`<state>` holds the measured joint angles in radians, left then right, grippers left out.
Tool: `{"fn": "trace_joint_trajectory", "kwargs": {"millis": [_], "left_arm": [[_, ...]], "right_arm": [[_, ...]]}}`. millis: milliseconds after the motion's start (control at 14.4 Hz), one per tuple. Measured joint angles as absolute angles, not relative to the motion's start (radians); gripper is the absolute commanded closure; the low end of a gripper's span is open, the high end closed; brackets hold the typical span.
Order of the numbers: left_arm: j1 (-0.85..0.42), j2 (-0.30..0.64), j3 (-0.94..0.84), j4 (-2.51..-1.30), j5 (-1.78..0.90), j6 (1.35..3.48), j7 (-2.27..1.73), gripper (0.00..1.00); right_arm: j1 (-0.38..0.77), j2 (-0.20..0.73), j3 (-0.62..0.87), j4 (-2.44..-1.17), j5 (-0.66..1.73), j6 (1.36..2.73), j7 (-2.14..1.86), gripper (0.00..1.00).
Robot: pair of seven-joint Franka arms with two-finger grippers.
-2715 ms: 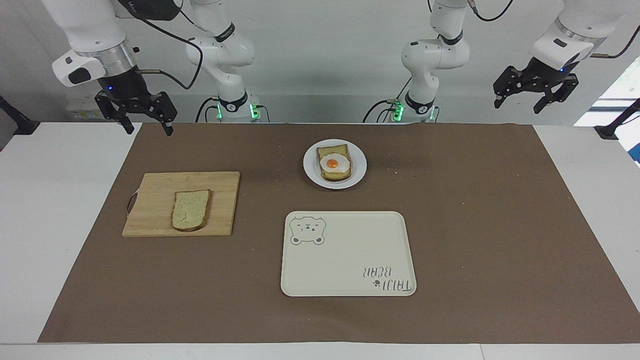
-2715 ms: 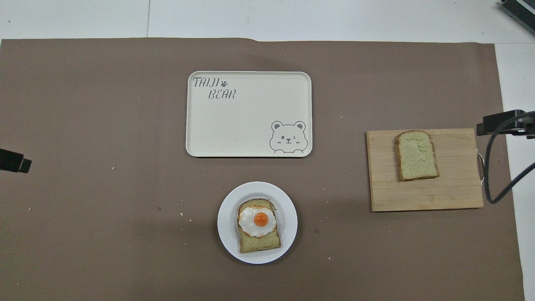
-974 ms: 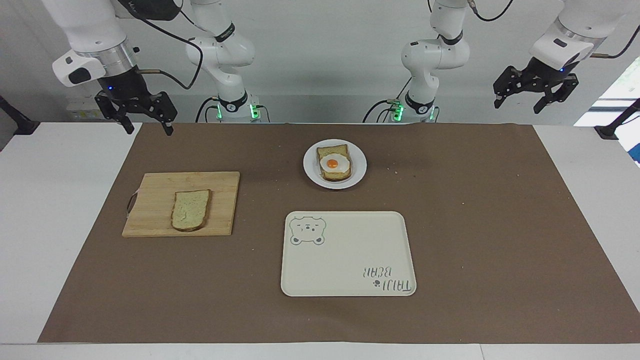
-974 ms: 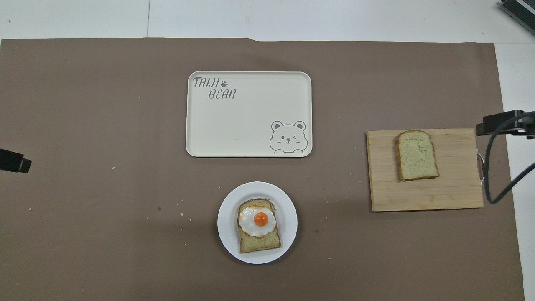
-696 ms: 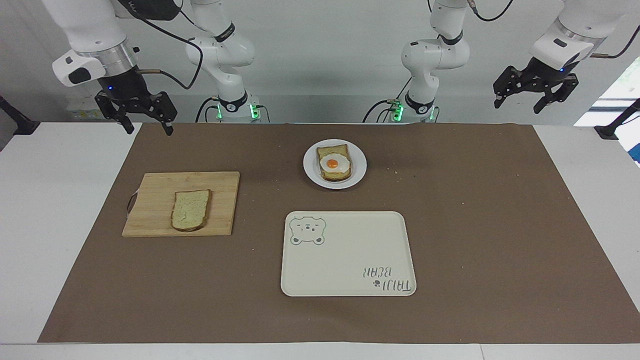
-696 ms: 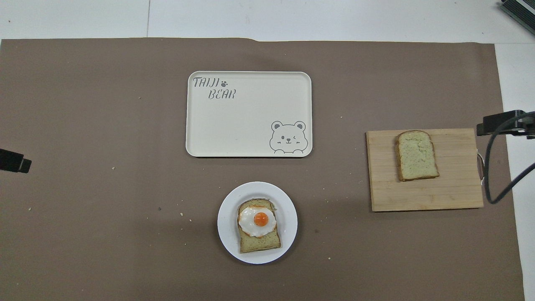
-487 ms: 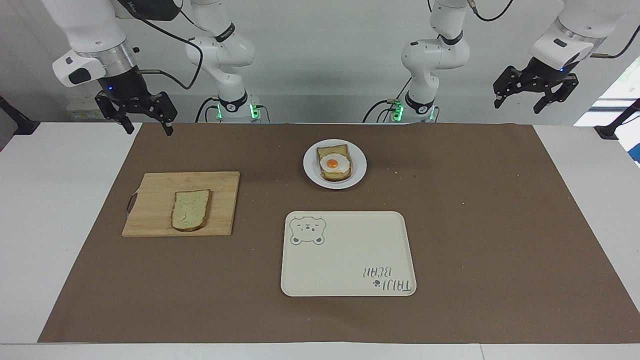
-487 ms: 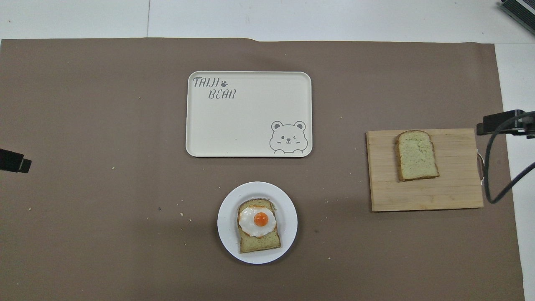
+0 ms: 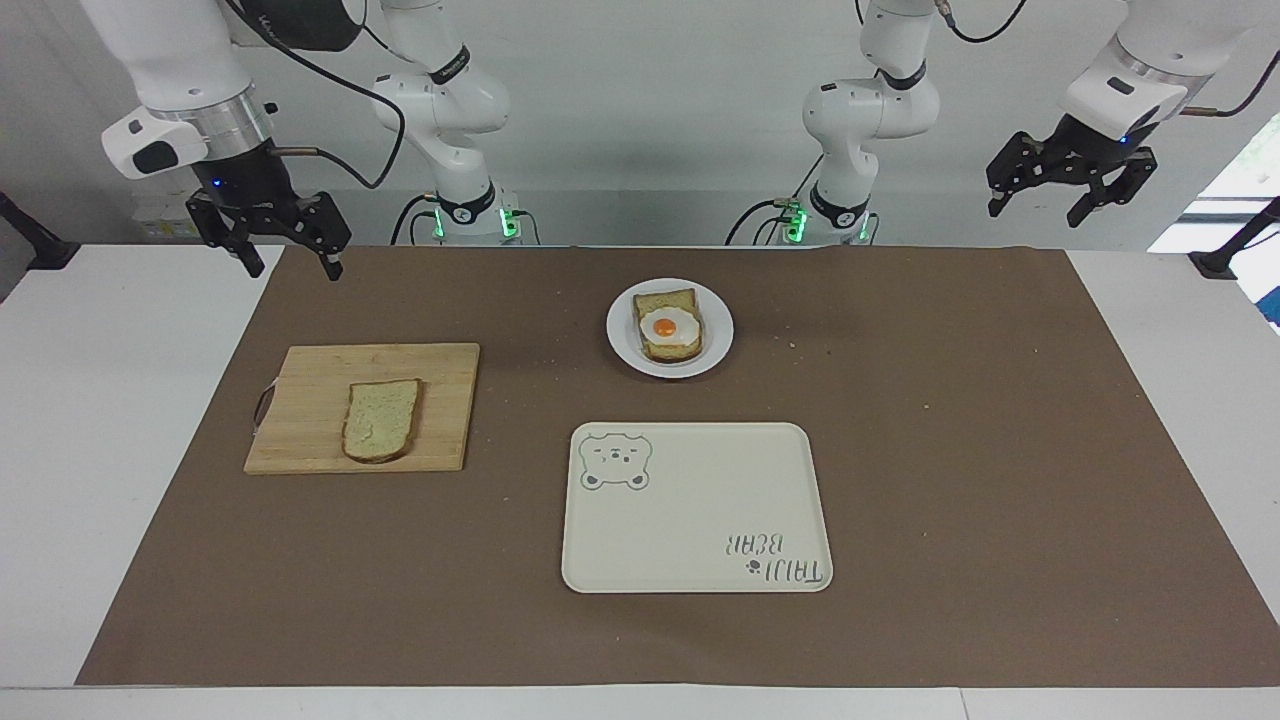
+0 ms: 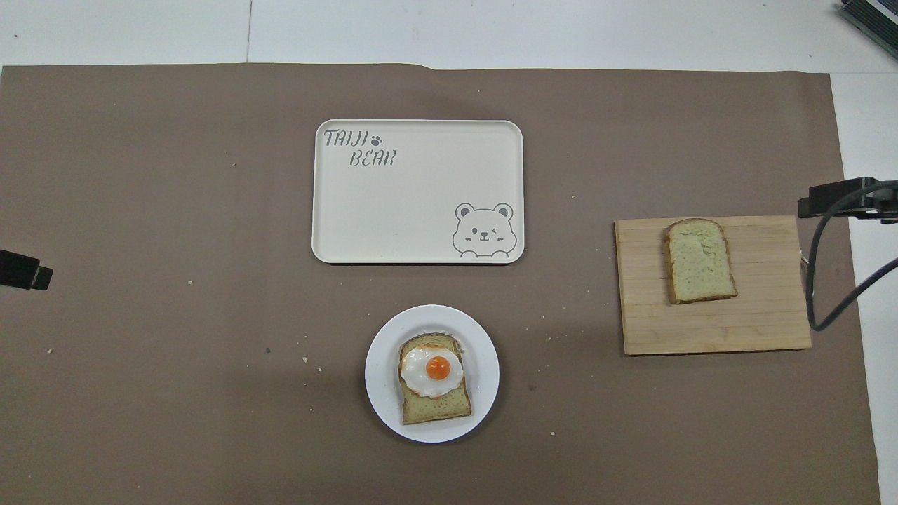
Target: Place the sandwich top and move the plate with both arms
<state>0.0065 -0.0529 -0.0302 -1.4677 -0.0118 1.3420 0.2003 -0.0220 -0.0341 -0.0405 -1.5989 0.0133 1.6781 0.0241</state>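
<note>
A brown mat [image 9: 900,450] covers my table. Nothing is done yet: the sandwich top [image 9: 381,419] lies on the cutting board [image 9: 310,400], at eight o'clock from the plate [image 9: 622,345] in the facing view. My right gripper [image 9: 290,262] and left gripper [image 9: 1036,208] hang wide open, empty, touching nothing.

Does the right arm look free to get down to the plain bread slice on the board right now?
Probably yes. The right claw hangs open at that end of the table, the sandwich top lies bare on the cutting board, and nothing stands between them.
</note>
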Motion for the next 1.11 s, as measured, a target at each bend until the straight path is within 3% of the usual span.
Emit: {"fn": "trace_joint_trajectory", "kwargs": {"millis": [557, 1114], "left_arm": [[0.007, -0.053, -0.03, -1.468, -0.012, 1.342, 0.2, 0.0], [0.007, -0.053, -0.03, -1.468, -0.012, 1.342, 0.2, 0.0]], "right_arm": [[-0.043, -0.035, -0.041, -1.643, 0.013, 1.684, 0.021, 0.0], [-0.071, -0.049, -0.041, -1.728, 0.013, 1.788, -0.113, 0.0]]}}
